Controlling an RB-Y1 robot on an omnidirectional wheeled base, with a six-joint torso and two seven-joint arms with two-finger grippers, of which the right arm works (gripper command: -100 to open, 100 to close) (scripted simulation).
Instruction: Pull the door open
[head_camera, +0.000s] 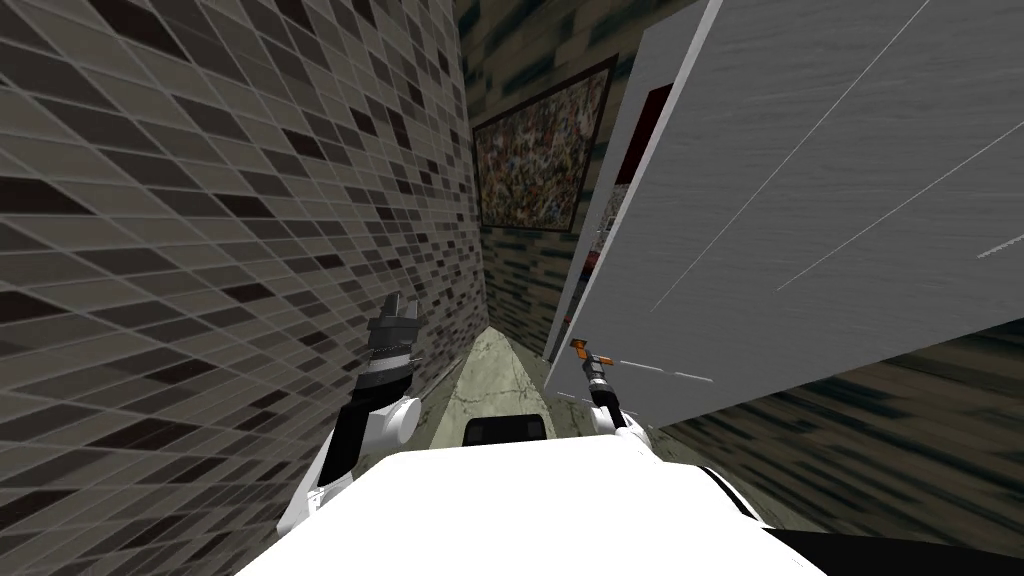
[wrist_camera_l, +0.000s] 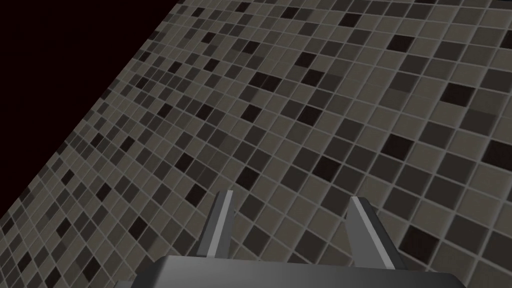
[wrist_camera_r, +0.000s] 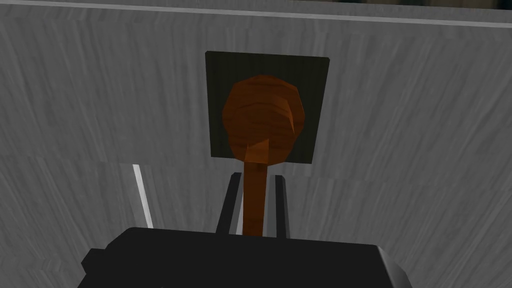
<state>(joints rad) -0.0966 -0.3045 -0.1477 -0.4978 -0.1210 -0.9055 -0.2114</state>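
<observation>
Door: the grey door (head_camera: 800, 200) stood to the robot's right, opposite the tiled wall (head_camera: 200, 250).
Handle: an orange-brown lever handle (wrist_camera_r: 255, 200) sat on a dark square plate (wrist_camera_r: 220, 75) on the door's face.
Right gripper: the right gripper (wrist_camera_r: 256, 176) had its fingers drawn in narrowly, pressing both sides of the lever's bar.
Left gripper: the left gripper (head_camera: 398, 308) was raised beside the tiled wall, its fingers spread and holding nothing.

the grey wood-grain door (head_camera: 800, 200) stands on the right, the dark mosaic-tiled wall (head_camera: 200, 250) on the left, a framed speckled picture (head_camera: 540, 150) ahead between them. the orange lever handle (wrist_camera_r: 262, 115) sits on a dark square plate (wrist_camera_r: 217, 100) on the door, its bar between the fingers of the right gripper (wrist_camera_r: 256, 180); the left gripper (wrist_camera_l: 292, 200) is beside the wall
</observation>
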